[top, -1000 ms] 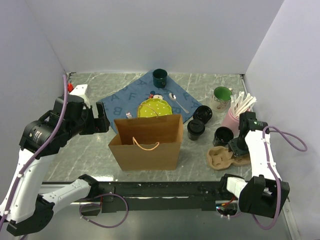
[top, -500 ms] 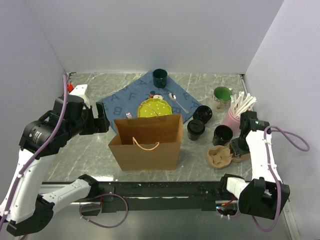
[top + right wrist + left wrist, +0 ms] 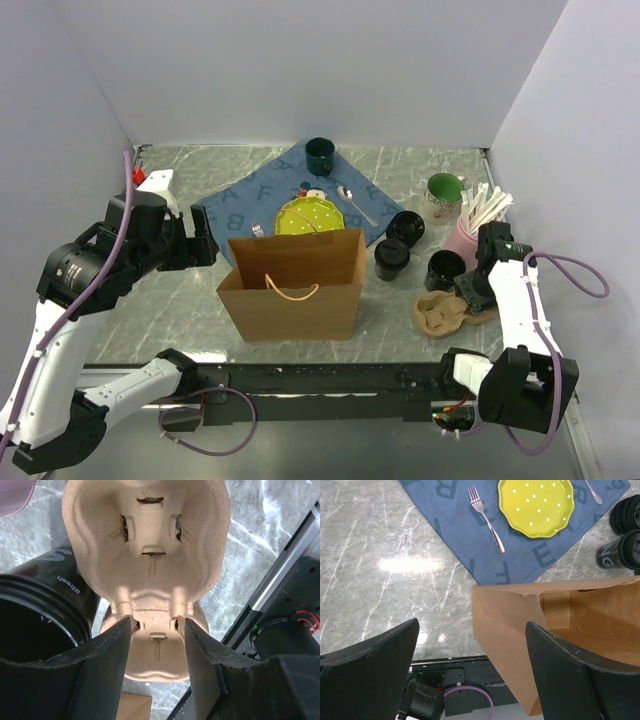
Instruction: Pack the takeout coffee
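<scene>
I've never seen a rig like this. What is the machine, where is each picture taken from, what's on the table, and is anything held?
These are two robot arms bolted at the table's near edge, each ending in a two-finger pincer. The wide picture looks down from above and behind them; the other two come from cameras on the wrists. On the table stand an open paper bag, three black takeout cups, a pulp cup carrier, and a blue cloth with a yellow plate, fork and spoon. The left pincer hangs wide open beside the bag, holding nothing. The right pincer straddles the carrier's narrow middle; whether it grips is unclear.
</scene>
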Controlling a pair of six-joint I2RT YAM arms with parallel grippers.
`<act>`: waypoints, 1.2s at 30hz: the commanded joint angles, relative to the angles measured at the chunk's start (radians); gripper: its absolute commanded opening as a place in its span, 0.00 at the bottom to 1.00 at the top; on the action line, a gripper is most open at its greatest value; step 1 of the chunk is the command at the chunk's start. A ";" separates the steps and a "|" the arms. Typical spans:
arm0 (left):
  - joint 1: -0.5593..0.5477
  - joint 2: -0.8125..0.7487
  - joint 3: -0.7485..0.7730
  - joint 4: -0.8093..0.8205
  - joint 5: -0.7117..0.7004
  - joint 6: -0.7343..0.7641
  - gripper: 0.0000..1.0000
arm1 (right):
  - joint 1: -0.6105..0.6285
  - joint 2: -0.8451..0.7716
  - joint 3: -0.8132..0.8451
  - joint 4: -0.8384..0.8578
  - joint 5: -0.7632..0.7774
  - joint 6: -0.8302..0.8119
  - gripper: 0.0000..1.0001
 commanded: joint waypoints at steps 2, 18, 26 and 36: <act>-0.005 -0.007 0.010 0.002 -0.017 -0.004 0.93 | -0.004 0.021 -0.012 0.057 0.014 0.011 0.55; -0.005 -0.007 0.007 -0.004 -0.022 0.005 0.94 | -0.004 0.072 -0.040 0.100 0.027 0.013 0.57; -0.005 -0.005 0.004 -0.004 -0.025 0.005 0.94 | -0.004 0.088 -0.046 0.120 0.020 0.013 0.55; -0.005 -0.005 0.002 0.000 -0.031 0.006 0.94 | -0.006 0.098 -0.060 0.126 0.019 0.016 0.52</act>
